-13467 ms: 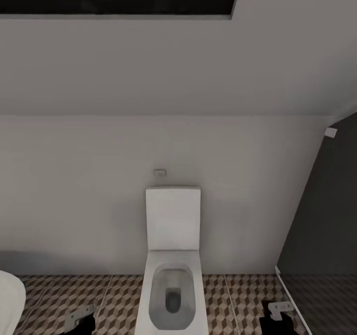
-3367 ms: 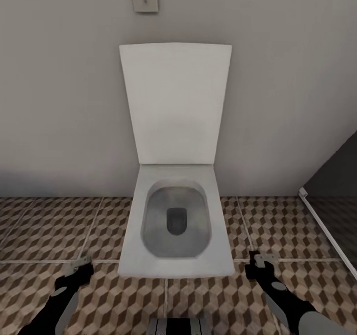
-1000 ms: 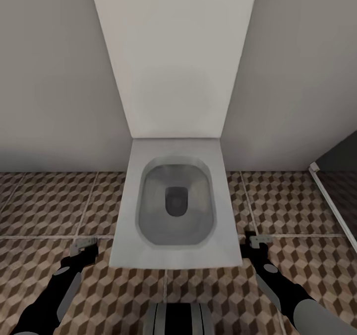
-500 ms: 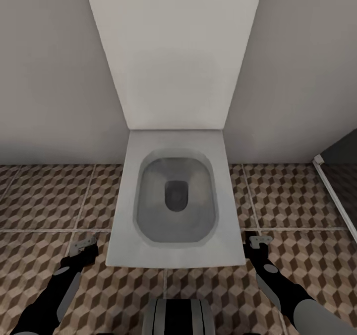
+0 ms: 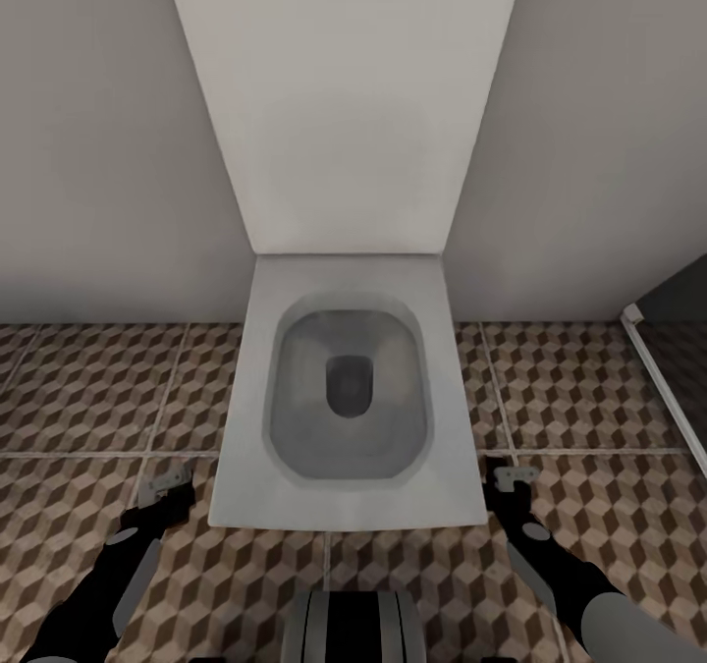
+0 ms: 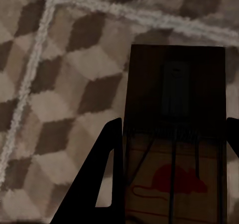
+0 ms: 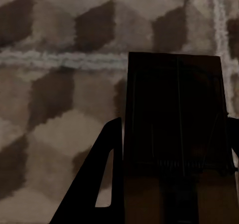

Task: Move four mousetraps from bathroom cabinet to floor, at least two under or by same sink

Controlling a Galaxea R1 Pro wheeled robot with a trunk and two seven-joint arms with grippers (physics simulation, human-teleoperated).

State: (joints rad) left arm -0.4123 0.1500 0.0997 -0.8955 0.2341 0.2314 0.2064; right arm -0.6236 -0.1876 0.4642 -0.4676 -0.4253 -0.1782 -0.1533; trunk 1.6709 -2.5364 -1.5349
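While the head cam looks down on a white toilet (image 5: 344, 398) w/ its lid (image 5: 344, 103) raised against the grey wall (image 5: 98, 152), both arms reach fwd low over the floor (image 5: 88, 388), one at each side of the bowl. Left gripper (image 5: 165, 486) sits just left of the bowl's near-left corner; right gripper (image 5: 508, 476) just right of its near-right corner. Each pinches a mousetrap: in the left wrist view, the left trap (image 6: 174, 134) lies flat between the two dark fingers (image 6: 107, 179), wire parts across the board & a red mouse print on the near half, tiled floor (image 6: 55, 84) beyond. In the right wrist view, the right trap (image 7: 177, 134) is held the same way between the fingers (image 7: 107, 179), its face in shadow, wire bars faintly visible, floor (image 7: 55, 94) w/ pale grout lines beyond. In the head view the traps show only as small grey-tan pieces at the gripper tips, left (image 5: 162, 493) & right (image 5: 507, 477). Whether either trap touches the tiles cannot be told. A dark glass panel (image 5: 678, 349) w/ a pale frame stands at far right. The robot's trunk (image 5: 353, 629) is at near centre.
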